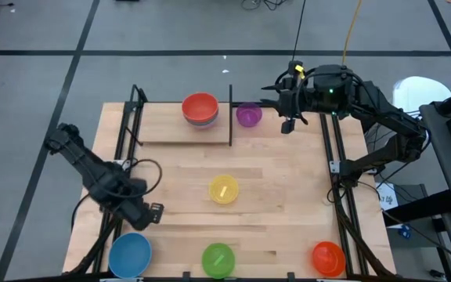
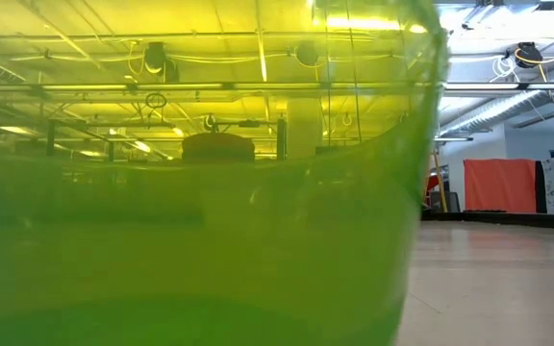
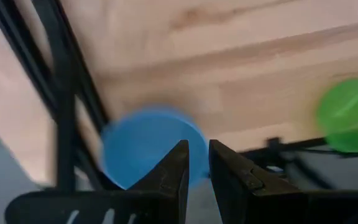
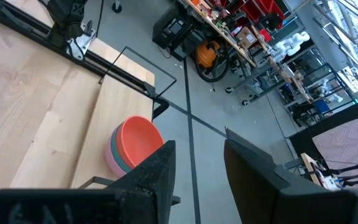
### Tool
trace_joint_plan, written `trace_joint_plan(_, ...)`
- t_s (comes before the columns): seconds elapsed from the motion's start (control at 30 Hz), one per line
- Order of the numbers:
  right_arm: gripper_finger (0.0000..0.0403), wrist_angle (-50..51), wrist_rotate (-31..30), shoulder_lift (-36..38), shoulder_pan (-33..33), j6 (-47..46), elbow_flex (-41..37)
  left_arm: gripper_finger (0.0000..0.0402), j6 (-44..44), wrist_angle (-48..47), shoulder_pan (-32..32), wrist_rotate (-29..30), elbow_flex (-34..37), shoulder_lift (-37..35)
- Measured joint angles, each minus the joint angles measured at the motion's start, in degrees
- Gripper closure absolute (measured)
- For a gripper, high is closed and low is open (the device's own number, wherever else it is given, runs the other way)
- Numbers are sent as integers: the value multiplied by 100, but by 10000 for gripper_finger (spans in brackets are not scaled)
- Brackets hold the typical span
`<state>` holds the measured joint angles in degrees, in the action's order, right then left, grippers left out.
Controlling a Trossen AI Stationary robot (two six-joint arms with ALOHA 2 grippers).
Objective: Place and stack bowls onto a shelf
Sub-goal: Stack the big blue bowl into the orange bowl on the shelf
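you have the left gripper (image 1: pixel 153 211) low in the left of the high view, hanging just above the blue bowl (image 1: pixel 129 254) that sits at the bottom left edge of the table (image 1: pixel 288 204). in the left wrist view its fingers (image 3: pixel 174 171) stand a narrow gap apart with nothing between them, and the blue bowl lies right behind their tips.

your right gripper (image 1: pixel 288 124) is in the upper right of the high view, just to the right of the purple bowl (image 1: pixel 248 115), which sits on the tabletop beside the shelf's right end. its fingers (image 4: pixel 157 168) are partly open and empty in the right wrist view.

the shelf (image 1: pixel 167 121) runs along the upper left of the table. on it you can see a stack with the red bowl (image 1: pixel 200 106) on top and a pink bowl (image 4: pixel 112 152) rim showing under it.

the yellow bowl (image 1: pixel 224 189) sits in the middle of the table, the green bowl (image 1: pixel 218 259) at bottom centre, the orange bowl (image 1: pixel 328 258) at bottom right. the green bowl fills most of the low view, so you see little else there.
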<state>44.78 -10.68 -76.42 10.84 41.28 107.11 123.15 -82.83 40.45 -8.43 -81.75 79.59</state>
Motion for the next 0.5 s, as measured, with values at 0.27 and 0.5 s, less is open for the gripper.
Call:
trace_joint_plan(0.27,271,30,15,0,-1,13,0,335,1390,1870,882,191,940,155)
trace_joint_plan(0.5,271,50,17,0,-1,20,0,334,1401,2888,1148,243,1633,498)
